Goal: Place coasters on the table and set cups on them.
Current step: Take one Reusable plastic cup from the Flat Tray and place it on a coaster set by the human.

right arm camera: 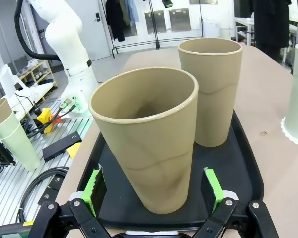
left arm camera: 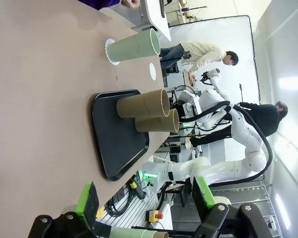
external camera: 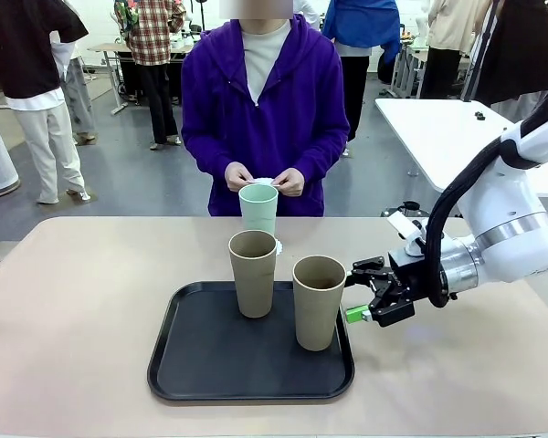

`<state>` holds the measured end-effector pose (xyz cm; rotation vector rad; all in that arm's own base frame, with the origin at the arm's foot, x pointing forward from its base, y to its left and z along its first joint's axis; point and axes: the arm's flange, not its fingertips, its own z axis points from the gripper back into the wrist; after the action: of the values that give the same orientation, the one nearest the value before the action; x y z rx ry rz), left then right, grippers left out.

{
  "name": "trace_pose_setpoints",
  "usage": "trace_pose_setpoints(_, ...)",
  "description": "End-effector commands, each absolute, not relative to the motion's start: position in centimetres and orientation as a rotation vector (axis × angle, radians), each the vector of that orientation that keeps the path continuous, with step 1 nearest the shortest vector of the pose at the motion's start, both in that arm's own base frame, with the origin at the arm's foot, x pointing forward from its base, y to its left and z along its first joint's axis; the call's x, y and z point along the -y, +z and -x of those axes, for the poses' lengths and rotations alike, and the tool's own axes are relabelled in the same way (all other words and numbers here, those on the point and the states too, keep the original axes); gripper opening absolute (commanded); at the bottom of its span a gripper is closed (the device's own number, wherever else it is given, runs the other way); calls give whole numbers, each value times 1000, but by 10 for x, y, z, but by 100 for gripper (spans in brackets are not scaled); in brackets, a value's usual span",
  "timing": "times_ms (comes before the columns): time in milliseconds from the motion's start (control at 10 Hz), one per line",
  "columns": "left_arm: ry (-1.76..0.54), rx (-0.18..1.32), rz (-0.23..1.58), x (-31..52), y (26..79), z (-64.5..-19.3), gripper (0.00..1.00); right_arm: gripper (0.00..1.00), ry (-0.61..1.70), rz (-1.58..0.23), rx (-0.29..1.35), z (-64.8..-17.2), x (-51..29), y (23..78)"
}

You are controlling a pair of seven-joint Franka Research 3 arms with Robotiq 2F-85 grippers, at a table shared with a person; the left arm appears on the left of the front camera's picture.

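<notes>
Right pincer [external camera: 357,294] wide open, just beside taupe cup [external camera: 318,306] on tray [external camera: 210,365]; left pincer [left arm camera: 146,198] open, empty; mint cup [left arm camera: 134,47] on doily [left arm camera: 109,48].

The right arm [external camera: 516,224] is glossy white with rounded shells, a silver ring at one joint and a thick black cable [external camera: 443,214] along it. The right gripper [external camera: 354,292] is black with bright green pads [external camera: 355,315]. The left gripper [left arm camera: 145,201] matches, with silvery screws [left arm camera: 219,208] at its knuckles. The person [external camera: 265,109] on the far side wears a long-sleeved purple hooded top over a pale high-necked shirt.
</notes>
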<state>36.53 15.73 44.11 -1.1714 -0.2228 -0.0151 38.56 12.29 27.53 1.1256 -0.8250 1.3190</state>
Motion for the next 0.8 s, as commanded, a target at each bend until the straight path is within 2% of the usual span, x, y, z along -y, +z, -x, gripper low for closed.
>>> trace_pose_setpoints(0,-25,231,1181,-159,443,-365,100,100,1377,-1148,825,-384,-125,266)
trace_pose_setpoints(700,-25,231,1181,-159,443,-365,100,100,1386,-1217,776,-395,-150,238)
